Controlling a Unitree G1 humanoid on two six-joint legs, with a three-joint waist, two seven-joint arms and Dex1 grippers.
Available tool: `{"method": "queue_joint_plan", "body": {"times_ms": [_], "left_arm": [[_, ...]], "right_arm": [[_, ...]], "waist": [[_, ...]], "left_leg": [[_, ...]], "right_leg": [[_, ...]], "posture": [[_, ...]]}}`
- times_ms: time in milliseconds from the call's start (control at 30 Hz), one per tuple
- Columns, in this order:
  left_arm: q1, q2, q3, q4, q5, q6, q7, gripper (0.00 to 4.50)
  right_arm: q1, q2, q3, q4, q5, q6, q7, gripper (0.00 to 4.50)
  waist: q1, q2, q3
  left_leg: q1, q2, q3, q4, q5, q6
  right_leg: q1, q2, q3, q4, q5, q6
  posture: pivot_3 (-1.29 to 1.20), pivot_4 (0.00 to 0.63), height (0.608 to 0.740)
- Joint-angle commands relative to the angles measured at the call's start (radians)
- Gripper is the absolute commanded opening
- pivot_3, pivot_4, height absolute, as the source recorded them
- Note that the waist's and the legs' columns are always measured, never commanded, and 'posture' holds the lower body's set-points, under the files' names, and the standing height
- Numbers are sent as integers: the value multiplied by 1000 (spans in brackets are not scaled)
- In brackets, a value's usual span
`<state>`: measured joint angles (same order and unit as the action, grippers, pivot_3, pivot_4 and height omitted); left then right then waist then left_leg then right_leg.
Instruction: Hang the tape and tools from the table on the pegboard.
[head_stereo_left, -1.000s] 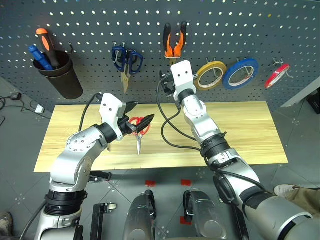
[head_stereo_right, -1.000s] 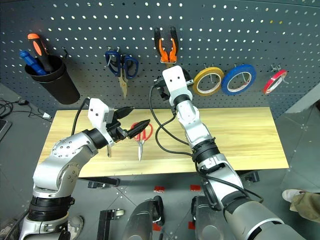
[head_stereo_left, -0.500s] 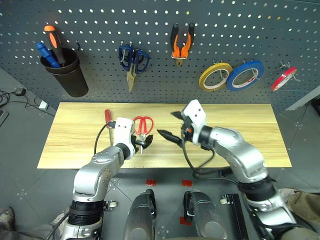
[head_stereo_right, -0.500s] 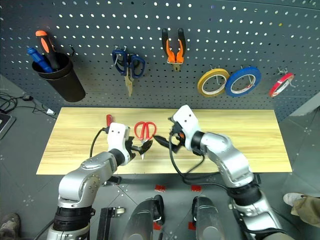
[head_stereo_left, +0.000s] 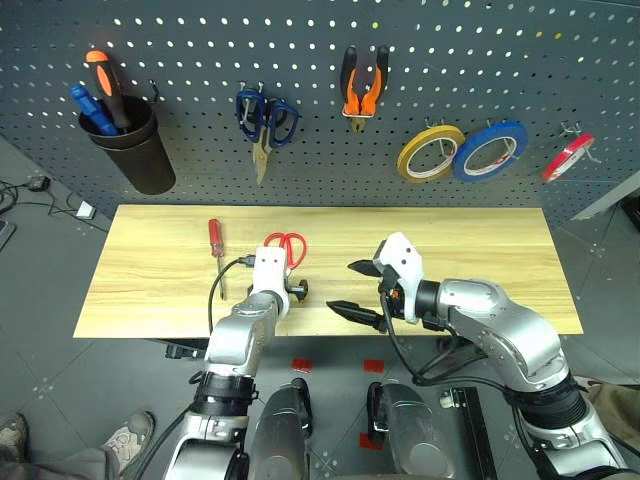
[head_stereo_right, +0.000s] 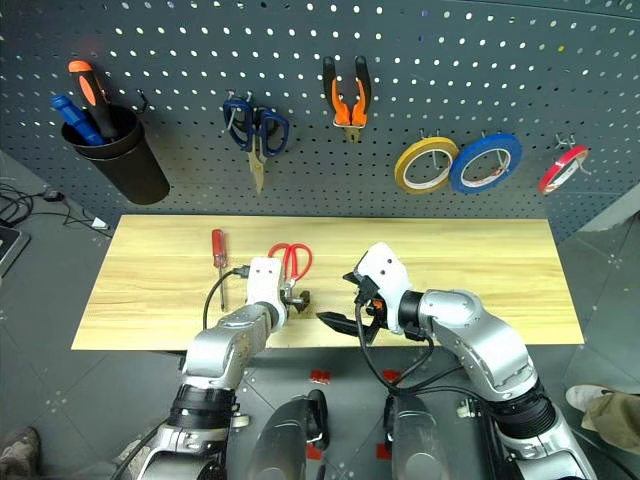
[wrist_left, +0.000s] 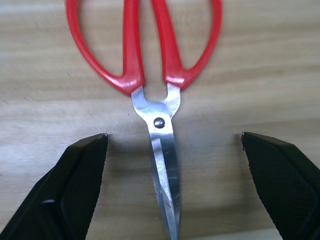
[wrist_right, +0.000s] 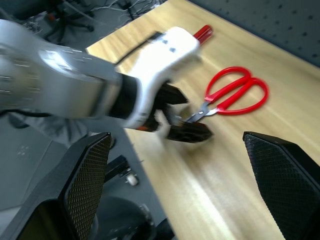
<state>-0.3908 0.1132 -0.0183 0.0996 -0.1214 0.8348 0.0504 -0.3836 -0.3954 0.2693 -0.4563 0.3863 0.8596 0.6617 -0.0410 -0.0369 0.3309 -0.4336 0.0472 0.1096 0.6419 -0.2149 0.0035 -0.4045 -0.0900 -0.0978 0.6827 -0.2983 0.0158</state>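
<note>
Two tools are left on the counter: the red-handled scissors and the slim red-handled screwdriver, which lies apart from them toward my left. The pliers already hang on the pegboard, and the red tape ring sits on a hook at the far right, past the yellow roll and the blue roll. The blue-handled scissors on the board are not mine to move.

My left gripper is low over the scissors with its fingers spread wide, one on each side of the blades just below the pivot screw, and holding nothing. The handle loops point away from me, toward the board. My right gripper hovers empty and wide open near the front edge of the counter, just beside the scissors.

I judge the scissors to be light, stiff and flat, with smooth steel blades that could slip or scissor apart under a pinch. Lying flush on the wood, they leave little room to get a finger beneath. The best hold looks like the neck around the pivot, where both halves are thick and clamp together; that also leaves the red loops free to drop over a hook.
</note>
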Motion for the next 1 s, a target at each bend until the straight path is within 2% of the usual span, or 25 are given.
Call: {"method": "queue_joint_plan", "body": {"times_ms": [33, 133, 233, 633, 867, 1000], "left_arm": [[5, -8, -12, 80, 26, -3, -9, 4486], [7, 4, -39, 116, 48, -14, -35, 4486], [15, -5, -22, 139, 35, 22, -52, 3886], [29, -40, 92, 130, 2, 93, -56, 316], [38, -12, 88, 88, -2, 3, -118, 293], [119, 38, 25, -83, 15, -111, -194, 293]], "right_arm": [[-3, -3, -10, -46, 33, 5, 9, 4500], [-10, -3, -18, -37, 38, 8, 5, 4500], [-23, -10, -30, -25, 46, 10, 7, 4500], [-54, -32, -37, -13, 38, -17, 5, 4500], [-37, -50, 5, -41, -14, -75, -6, 4500], [-2, -27, -1, -66, -99, -201, -77, 4500]], "waist": [[0, 0, 0], [0, 0, 0], [0, 0, 0], [-1, 2, -1], [-1, 2, -2], [-8, 2, -2]], "left_leg": [[0, 0, 0, 0, 0, 0], [1, 0, 0, 0, 0, 0], [1, 0, 0, 0, 0, 0], [1, 0, 0, 0, 0, 0], [1, 0, 0, 0, 0, 0], [1, 0, 0, 0, 0, 0]], "right_leg": [[0, 0, 0, 0, 0, 0], [1, 0, 0, 0, 0, 0], [1, 0, 0, 0, 0, 1], [2, 0, 0, -1, 1, 1], [1, 0, 0, -1, 1, 2], [1, 0, 0, -1, 1, 2]], "posture": [[-156, 364, 740], [-160, 364, 740], [-167, 363, 740], [-170, 355, 740], [-181, 343, 740], [-195, 334, 740]]}}
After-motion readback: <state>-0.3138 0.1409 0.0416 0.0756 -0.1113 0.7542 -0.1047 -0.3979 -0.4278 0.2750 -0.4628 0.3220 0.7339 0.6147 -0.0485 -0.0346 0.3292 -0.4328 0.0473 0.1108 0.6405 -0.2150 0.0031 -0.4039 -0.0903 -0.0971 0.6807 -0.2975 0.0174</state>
